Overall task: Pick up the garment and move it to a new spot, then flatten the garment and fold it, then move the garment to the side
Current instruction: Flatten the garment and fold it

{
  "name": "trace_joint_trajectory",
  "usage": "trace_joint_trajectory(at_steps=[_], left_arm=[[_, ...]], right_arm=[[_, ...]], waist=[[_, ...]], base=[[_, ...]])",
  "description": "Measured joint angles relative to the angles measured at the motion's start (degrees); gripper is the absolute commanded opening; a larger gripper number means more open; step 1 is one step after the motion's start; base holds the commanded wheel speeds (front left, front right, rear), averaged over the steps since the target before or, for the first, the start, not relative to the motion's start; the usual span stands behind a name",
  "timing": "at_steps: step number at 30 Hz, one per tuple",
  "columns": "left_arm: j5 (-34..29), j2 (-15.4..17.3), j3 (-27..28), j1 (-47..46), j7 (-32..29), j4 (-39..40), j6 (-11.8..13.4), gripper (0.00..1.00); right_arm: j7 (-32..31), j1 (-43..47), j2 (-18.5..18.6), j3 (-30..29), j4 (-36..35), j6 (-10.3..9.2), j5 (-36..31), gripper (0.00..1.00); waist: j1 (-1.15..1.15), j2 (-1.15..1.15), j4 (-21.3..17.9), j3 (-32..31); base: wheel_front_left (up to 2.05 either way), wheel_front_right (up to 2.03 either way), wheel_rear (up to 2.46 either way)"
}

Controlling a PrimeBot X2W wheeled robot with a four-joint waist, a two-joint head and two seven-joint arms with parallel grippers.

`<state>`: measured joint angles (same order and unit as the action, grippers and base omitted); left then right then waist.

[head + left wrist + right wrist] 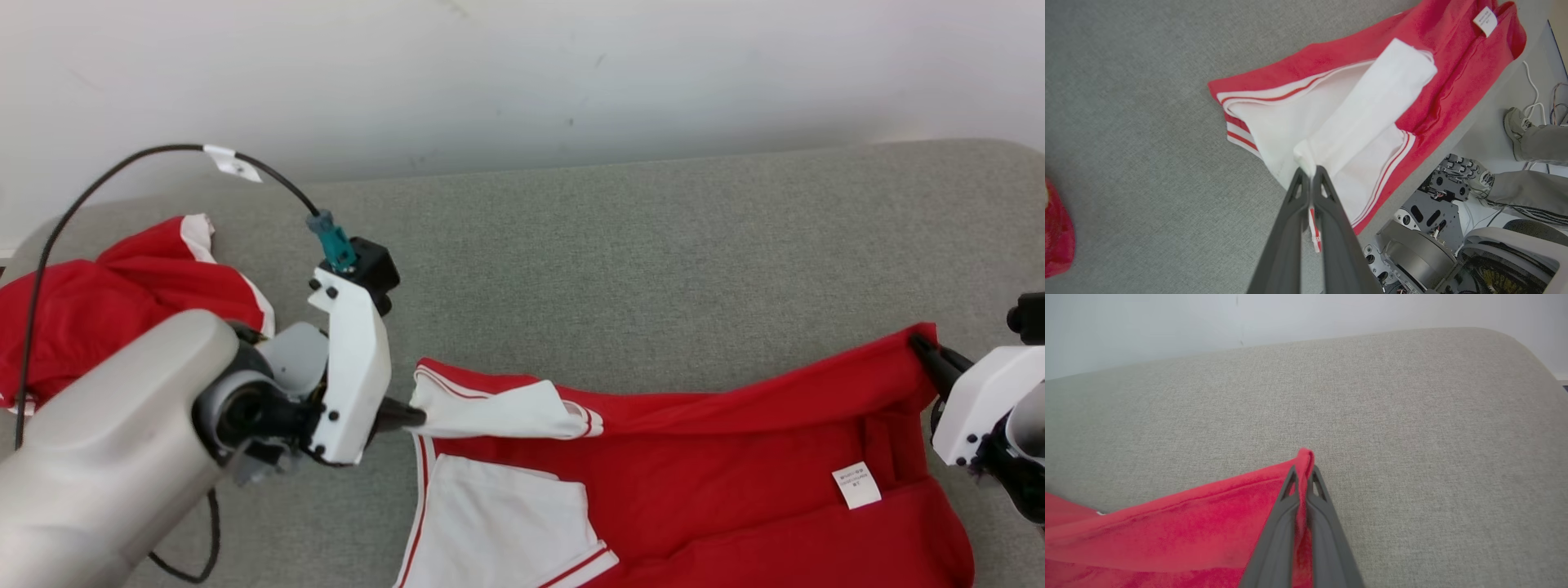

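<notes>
Soft, light garment (pixel 735 482), likely to sag between grips. Pinched tight by left hand (pixel 412 416) at white sleeve edge, by right hand (pixel 922 343) at red corner; best held at corners.

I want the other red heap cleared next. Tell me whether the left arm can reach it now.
Probably not yet: the left gripper is shut on the garment, at its white edge. The red heap lies beside that arm, nothing between, so likely reachable once it lets go.
</notes>
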<state>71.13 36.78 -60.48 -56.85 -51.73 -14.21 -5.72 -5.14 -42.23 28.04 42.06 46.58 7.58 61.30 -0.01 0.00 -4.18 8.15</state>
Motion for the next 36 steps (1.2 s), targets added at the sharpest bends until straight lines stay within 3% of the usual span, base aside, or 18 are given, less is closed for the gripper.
trace_joint_trajectory(at_steps=[10,16,21,22,23,24,26,36], left_arm=[[3.6,1.37,-1.65,5.53,-2.72,4.79,2.37,0.0],[4.59,1.53,-2.52,7.83,-2.98,5.23,2.79,0.0],[5.1,0.58,-3.15,9.25,-2.89,4.33,2.82,0.0],[5.1,0.29,-3.3,9.49,-2.77,3.97,2.82,0.0],[5.1,0.05,-3.43,9.67,-2.69,3.69,2.81,0.14],[5.09,-0.15,-3.54,9.85,-2.64,3.42,2.8,0.36],[5.09,-0.54,-3.75,10.1,-2.59,2.9,2.75,1.0],[5.53,-0.98,-3.74,11.21,-1.31,1.04,2.01,1.0]], right_arm=[[-3.38,2.35,7.39,7.72,-5.56,0.0,3.14,0.0],[-5.67,3.33,9.56,12.26,-7.38,0.0,5.19,0.0],[-7.16,3.63,9.82,15.32,-7.72,0.0,6.9,0.45],[-7.34,3.63,9.82,15.86,-7.66,0.0,6.94,0.63],[-7.46,3.63,9.82,16.42,-7.56,0.0,7.21,0.83],[-7.87,3.62,9.81,16.94,-7.5,0.0,7.53,0.98],[-7.95,3.6,9.82,17.74,-7.45,0.0,8.16,1.0],[-7.32,3.39,12.47,20.56,-8.43,0.0,11.1,1.0]], waist=[[0.0,0.0,-0.38,-1.14],[0.0,0.0,-1.06,-1.38],[0.01,0.0,-1.46,-0.95],[0.01,0.0,-1.55,-0.86],[0.01,0.0,-1.62,-0.78],[0.01,0.0,-1.69,-0.74],[0.01,0.0,-1.81,-0.79],[0.01,0.01,-2.01,-3.64]], base=[[0.0,0.0,0.0],[0.0,0.0,0.0],[0.0,0.0,0.0],[0.0,0.0,0.0],[0.0,0.0,0.0],[0.0,0.0,0.0],[0.0,0.0,0.0],[0.0,0.0,0.0]])
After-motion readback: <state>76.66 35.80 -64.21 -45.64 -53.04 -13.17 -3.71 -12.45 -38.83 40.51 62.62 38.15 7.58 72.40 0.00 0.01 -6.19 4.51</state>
